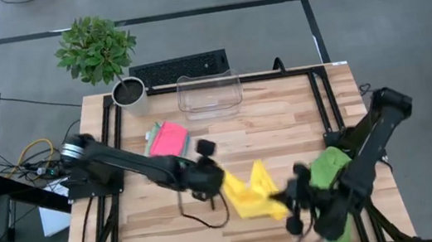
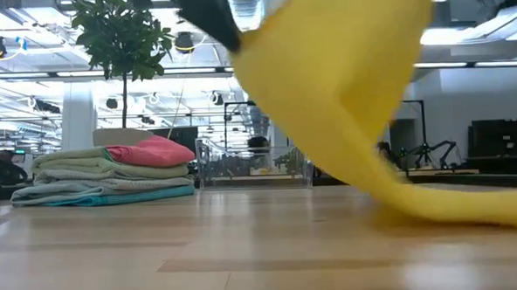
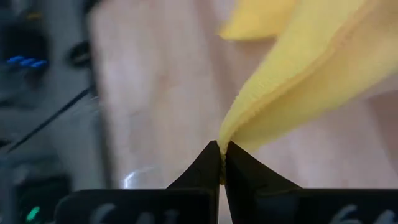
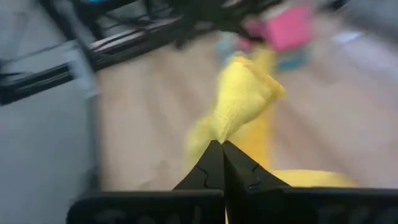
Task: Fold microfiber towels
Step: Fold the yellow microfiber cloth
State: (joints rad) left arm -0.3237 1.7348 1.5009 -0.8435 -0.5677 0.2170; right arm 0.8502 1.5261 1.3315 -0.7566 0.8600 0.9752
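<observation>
Two hands pinch one yellow towel [image 1: 251, 193]. Left hand [image 3: 221, 163] is clamped tight on one corner. Right hand [image 4: 222, 158] is clamped on another corner. They lift the towel, which partly rests on the table [image 1: 283, 125], nearer than the folded pile [image 1: 166, 138]. To fold well, I think both should pull gently apart and match edges.

Towel [image 1: 252, 193] between stack [image 1: 166, 138] and heap [image 1: 328, 165]
</observation>
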